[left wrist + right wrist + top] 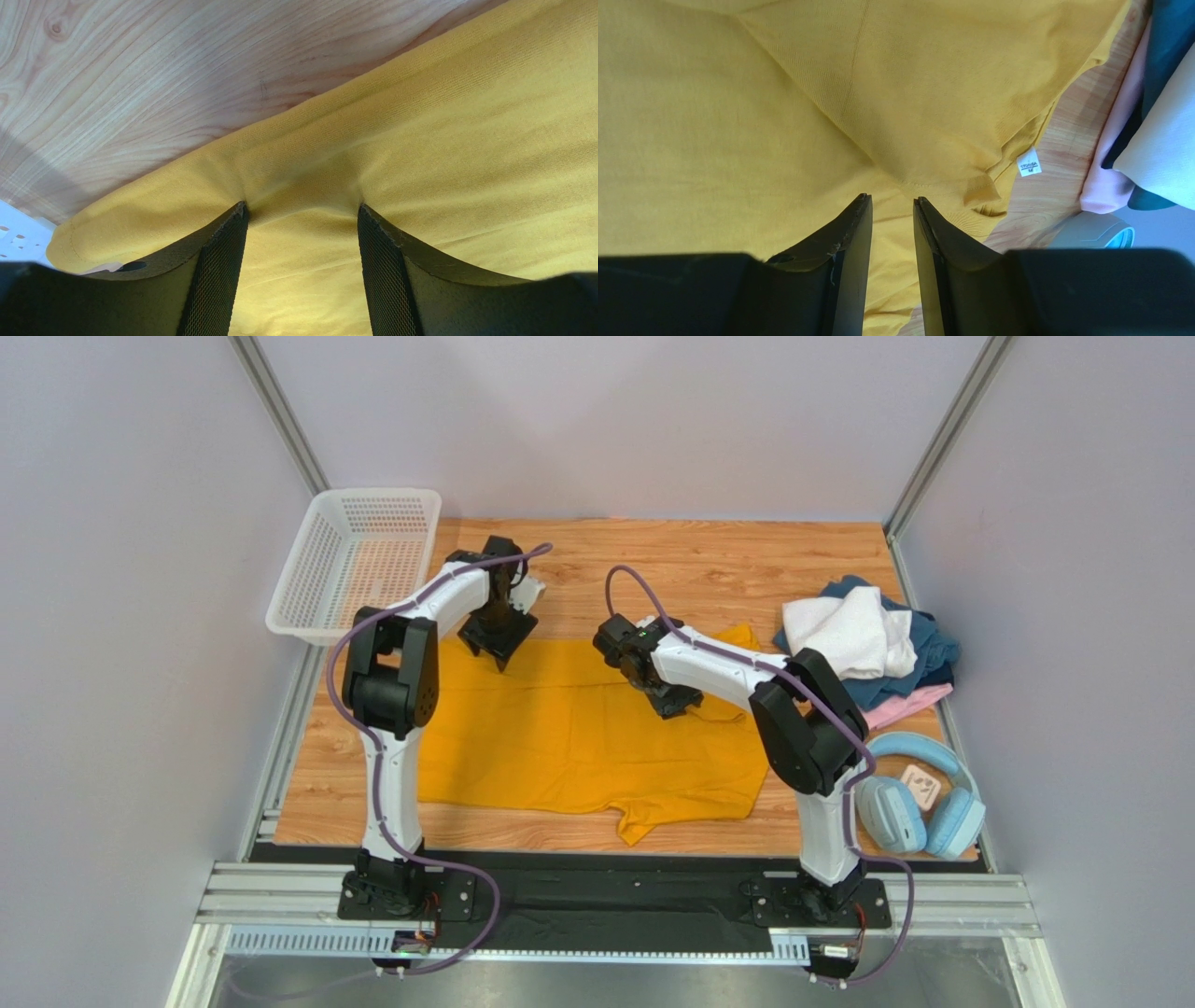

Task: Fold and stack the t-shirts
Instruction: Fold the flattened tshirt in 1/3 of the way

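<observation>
The mustard-yellow t-shirt (589,735) lies spread flat in the middle of the table. My left gripper (498,637) is at its far left corner. In the left wrist view the left gripper (302,208) is open wide, its tips pressed onto the yellow cloth (456,126) just inside the hem, with cloth bunched between them. My right gripper (673,700) rests on the shirt's far right part. In the right wrist view the right gripper (891,198) is open by a narrow gap, its tips on the yellow cloth (738,126) near a seam.
White (849,633), dark blue (937,655) and pink (909,706) shirts lie heaped at the far right. Light-blue headphones (919,798) lie in front of the heap. A white mesh basket (354,563) stands at the far left. A white label (1029,162) shows at the shirt's collar.
</observation>
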{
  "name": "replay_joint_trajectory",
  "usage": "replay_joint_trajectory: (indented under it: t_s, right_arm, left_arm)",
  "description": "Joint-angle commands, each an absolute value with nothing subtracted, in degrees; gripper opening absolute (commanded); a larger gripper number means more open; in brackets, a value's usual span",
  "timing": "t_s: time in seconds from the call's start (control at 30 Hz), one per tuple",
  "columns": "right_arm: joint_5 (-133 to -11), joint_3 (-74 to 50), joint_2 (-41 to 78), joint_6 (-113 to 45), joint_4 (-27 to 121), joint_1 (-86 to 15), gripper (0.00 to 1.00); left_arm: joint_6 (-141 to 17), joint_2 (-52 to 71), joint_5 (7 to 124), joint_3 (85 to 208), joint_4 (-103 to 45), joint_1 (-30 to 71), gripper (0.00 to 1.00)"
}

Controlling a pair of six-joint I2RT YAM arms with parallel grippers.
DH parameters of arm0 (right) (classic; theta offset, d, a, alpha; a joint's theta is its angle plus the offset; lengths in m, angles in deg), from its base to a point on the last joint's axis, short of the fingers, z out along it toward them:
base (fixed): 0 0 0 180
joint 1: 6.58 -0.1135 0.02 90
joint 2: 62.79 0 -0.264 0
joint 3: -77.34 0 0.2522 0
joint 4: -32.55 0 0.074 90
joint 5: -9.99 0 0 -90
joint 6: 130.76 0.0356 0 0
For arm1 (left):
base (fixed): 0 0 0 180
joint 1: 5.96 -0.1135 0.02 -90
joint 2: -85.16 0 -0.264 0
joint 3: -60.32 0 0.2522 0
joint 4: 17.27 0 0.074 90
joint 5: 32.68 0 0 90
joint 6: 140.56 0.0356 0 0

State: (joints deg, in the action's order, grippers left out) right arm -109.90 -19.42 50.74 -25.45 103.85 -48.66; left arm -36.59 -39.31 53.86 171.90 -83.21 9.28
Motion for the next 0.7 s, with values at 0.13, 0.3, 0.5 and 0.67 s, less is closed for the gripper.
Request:
replay_joint_trajectory:
  t_s: [0.13,0.3,0.5,0.67]
  right_arm:
    - [-114.4,-23.8,54.3,-25.6,103.7,-48.7,0.31]
    - [-112.2,-23.0,54.3,-25.1,103.4,-48.6,0.34]
    - [-112.0,-22.1,54.0,-25.0,102.6,-48.5,0.38]
    - [-111.1,-20.9,54.6,-24.8,100.9,-47.6,0.36]
  left_arm:
    - [-36.4,-35.1,53.7,170.3,-82.6,9.4,0.65]
    - [-35.8,-34.4,53.0,170.1,-82.4,9.4,0.64]
    - [-35.7,-34.5,52.7,170.2,-82.3,9.4,0.64]
    - [-35.4,-34.0,52.0,170.2,-82.3,9.4,0.64]
